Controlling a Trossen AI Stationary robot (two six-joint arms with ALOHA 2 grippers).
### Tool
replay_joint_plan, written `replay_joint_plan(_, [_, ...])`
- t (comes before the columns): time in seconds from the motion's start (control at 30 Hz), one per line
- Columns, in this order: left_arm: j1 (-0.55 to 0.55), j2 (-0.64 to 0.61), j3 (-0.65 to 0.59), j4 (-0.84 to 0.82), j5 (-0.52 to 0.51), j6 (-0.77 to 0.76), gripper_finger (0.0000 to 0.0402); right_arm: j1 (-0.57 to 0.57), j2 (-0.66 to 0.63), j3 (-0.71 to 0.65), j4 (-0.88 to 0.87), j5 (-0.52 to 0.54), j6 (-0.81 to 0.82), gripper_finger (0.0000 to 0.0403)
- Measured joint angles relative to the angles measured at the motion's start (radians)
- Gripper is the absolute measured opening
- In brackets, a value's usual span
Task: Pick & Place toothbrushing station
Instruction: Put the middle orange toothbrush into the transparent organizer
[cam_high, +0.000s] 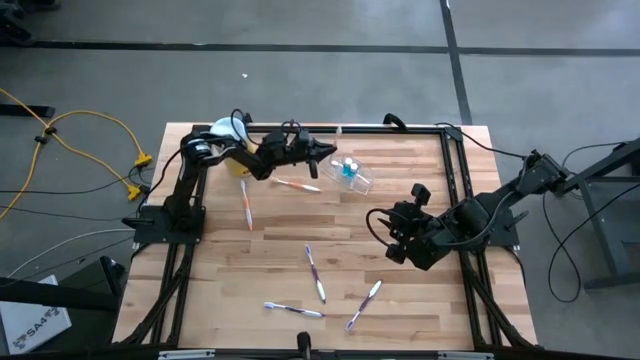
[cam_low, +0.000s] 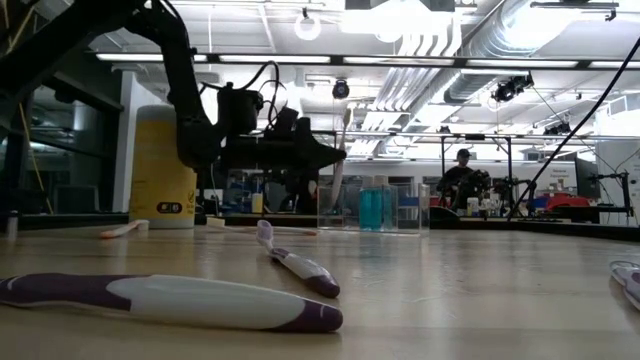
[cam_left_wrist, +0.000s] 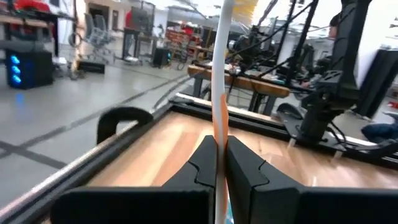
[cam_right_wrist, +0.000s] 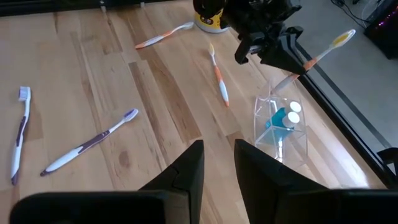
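The toothbrushing station (cam_high: 352, 176) is a clear plastic holder standing on the table's far middle, with blue items inside; it also shows in the right wrist view (cam_right_wrist: 281, 127) and the low view (cam_low: 375, 207). My left gripper (cam_high: 326, 155) is just left of and above it, shut on a white-and-orange toothbrush (cam_right_wrist: 318, 55) with a yellow head (cam_right_wrist: 344, 38). The brush's lower end (cam_right_wrist: 278, 83) is at the holder's open top; whether it is inside, I cannot tell. My right gripper (cam_high: 384, 236) is open and empty, near the table's right middle. My left gripper pinches the toothbrush's handle at its orange middle part (cam_left_wrist: 217, 127) between its two fingers. The fingers (cam_right_wrist: 283, 53) come about level from the table's left and lie across the brush. The brush stands nearly upright, head up and a little tilted (cam_low: 340, 165), lifted clear of the table.
A yellow canister (cam_low: 163, 165) stands at the far left under my left arm. Two orange-white toothbrushes (cam_high: 296, 186) (cam_high: 246, 205) lie near it. Three purple-white toothbrushes (cam_high: 315, 272) (cam_high: 293, 310) (cam_high: 363, 305) lie toward the near edge. A black frame (cam_high: 455, 170) borders the table.
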Motion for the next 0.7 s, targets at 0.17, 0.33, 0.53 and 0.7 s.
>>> replay_joint_plan(0.17, [-0.013, 0.0, 0.0, 0.007, -0.013, 0.003, 0.0004, 0.0, 0.0, 0.0, 0.0, -0.02, 0.0, 0.0081])
replay_joint_plan(0.33, [-0.026, 0.0, -0.001, -0.017, -0.068, -0.016, 0.0004, 0.0, 0.0, 0.0, 0.0, -0.025, 0.0, 0.0081])
replay_joint_plan(0.53, [-0.049, 0.0, -0.001, -0.053, -0.134, 0.004, 0.0004, 0.0, 0.0, 0.0, 0.0, -0.026, 0.0, 0.0081])
replay_joint_plan(0.7, [-0.058, 0.0, -0.002, -0.079, -0.207, -0.014, 0.0004, 0.0, 0.0, 0.0, 0.0, -0.027, 0.0, 0.0081])
